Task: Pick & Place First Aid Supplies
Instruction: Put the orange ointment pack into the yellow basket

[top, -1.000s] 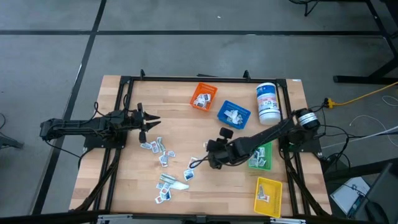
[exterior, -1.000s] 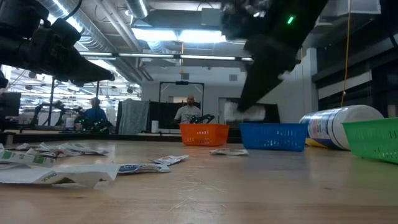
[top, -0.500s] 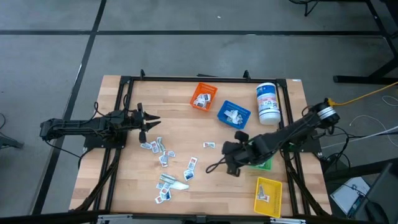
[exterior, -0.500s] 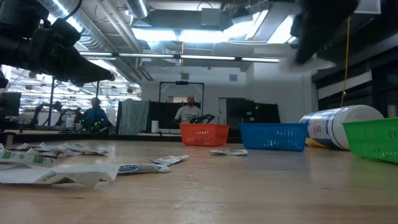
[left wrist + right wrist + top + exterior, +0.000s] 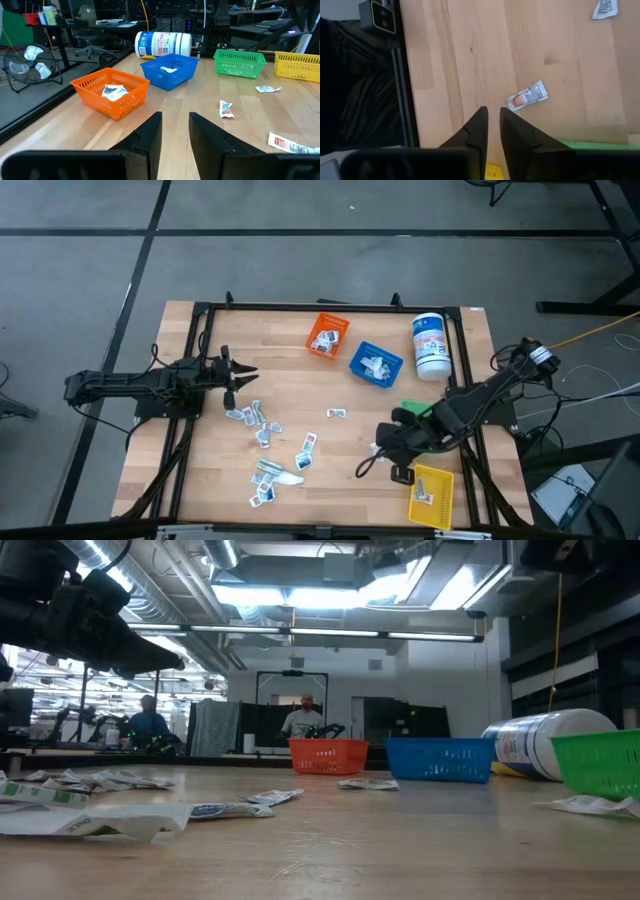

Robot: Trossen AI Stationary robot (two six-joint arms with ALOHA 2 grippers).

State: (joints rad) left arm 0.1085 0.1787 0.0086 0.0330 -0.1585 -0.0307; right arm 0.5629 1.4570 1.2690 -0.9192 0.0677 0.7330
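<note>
Several small white packets (image 5: 265,450) lie scattered flat on the wood left of the table's middle. One more (image 5: 336,413) lies alone near the middle. My right gripper (image 5: 390,452) hangs above the table between the green bin (image 5: 420,420) and the yellow bin (image 5: 430,495). It points down, its fingers (image 5: 481,120) a narrow gap apart and holding nothing. One packet (image 5: 527,95) lies flat on the wood just beyond them, beside the green bin (image 5: 600,765). My left gripper (image 5: 240,375) waits open at the table's left, level, above the scatter's far end.
The orange bin (image 5: 325,337) and the blue bin (image 5: 375,365) stand toward the far edge with packets inside. A white canister (image 5: 430,347) lies on its side at the far right. A black frame rail (image 5: 400,75) runs along the near edge. People stand in the room behind.
My right gripper has swung from the table's middle toward the right and near edge, ending between the green and yellow bins. A white packet that showed at its fingers a second ago now lies on the table beside the green bin.
</note>
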